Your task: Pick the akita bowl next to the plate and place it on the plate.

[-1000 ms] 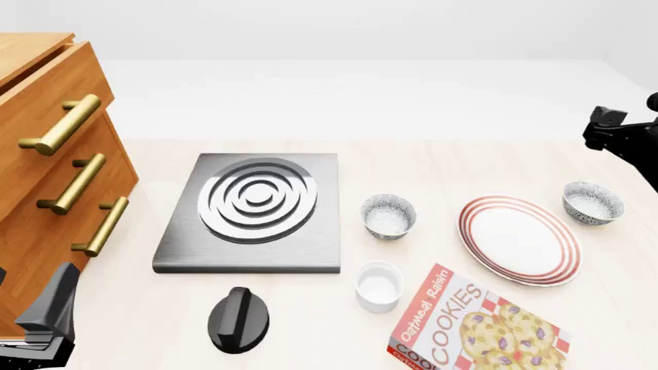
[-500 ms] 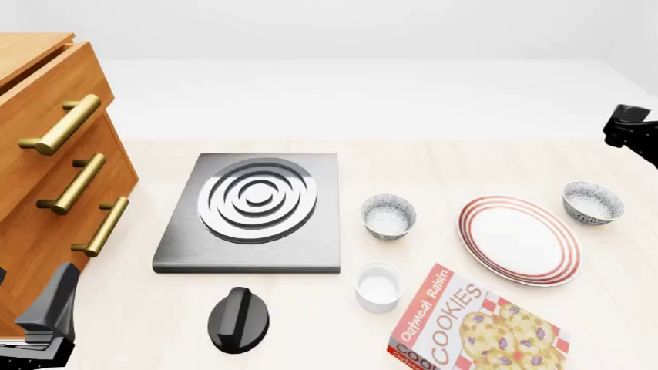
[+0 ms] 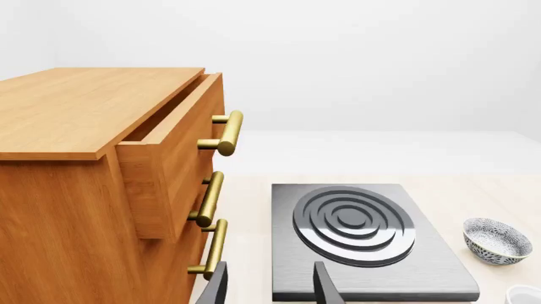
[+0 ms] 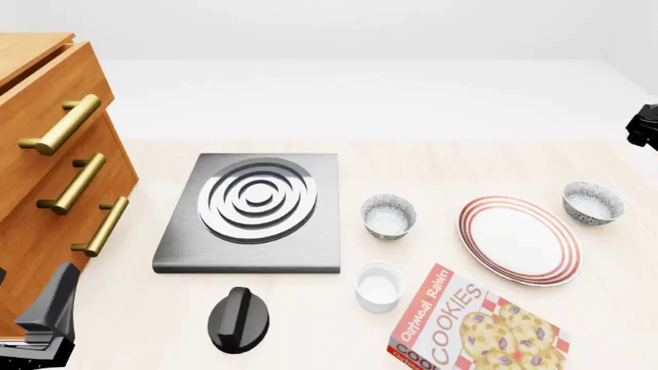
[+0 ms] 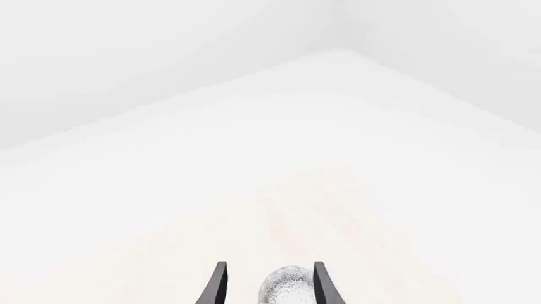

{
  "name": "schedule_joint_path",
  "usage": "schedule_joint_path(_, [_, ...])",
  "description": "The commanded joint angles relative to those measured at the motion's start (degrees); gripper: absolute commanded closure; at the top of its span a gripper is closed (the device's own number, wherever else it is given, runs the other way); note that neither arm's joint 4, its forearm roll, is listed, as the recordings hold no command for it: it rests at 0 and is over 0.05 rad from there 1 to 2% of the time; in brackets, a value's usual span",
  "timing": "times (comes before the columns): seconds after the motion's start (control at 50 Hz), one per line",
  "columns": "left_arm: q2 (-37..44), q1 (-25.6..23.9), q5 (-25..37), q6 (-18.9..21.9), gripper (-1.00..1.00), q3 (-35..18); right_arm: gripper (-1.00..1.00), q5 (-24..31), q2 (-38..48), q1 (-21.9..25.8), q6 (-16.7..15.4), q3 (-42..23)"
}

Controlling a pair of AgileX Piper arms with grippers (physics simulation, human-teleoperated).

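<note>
Pale table (image 4: 432, 166); plate (image 4: 519, 240) front right; akita bowl (image 4: 593, 203) just beside its far right edge; right gripper (image 5: 267, 288) spread, nothing between fingers; left gripper (image 3: 268, 290) spread, empty.

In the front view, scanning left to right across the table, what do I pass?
Wooden drawer cabinet → black knob → stove burner plate → speckled bowl → plate → second speckled bowl.
</note>
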Motion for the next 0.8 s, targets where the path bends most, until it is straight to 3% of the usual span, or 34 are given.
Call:
schedule_joint_path(0.02, [0.00, 0.00, 0.00, 0.00, -1.00, 0.00, -1.00, 0.49, 0.18, -2.17, 0.95, -0.49])
schedule_joint_path(0.8, [0.00, 0.00, 0.00, 0.00, -1.00, 0.00, -1.00, 0.63, 3.97, -8.70, 3.89, -2.44])
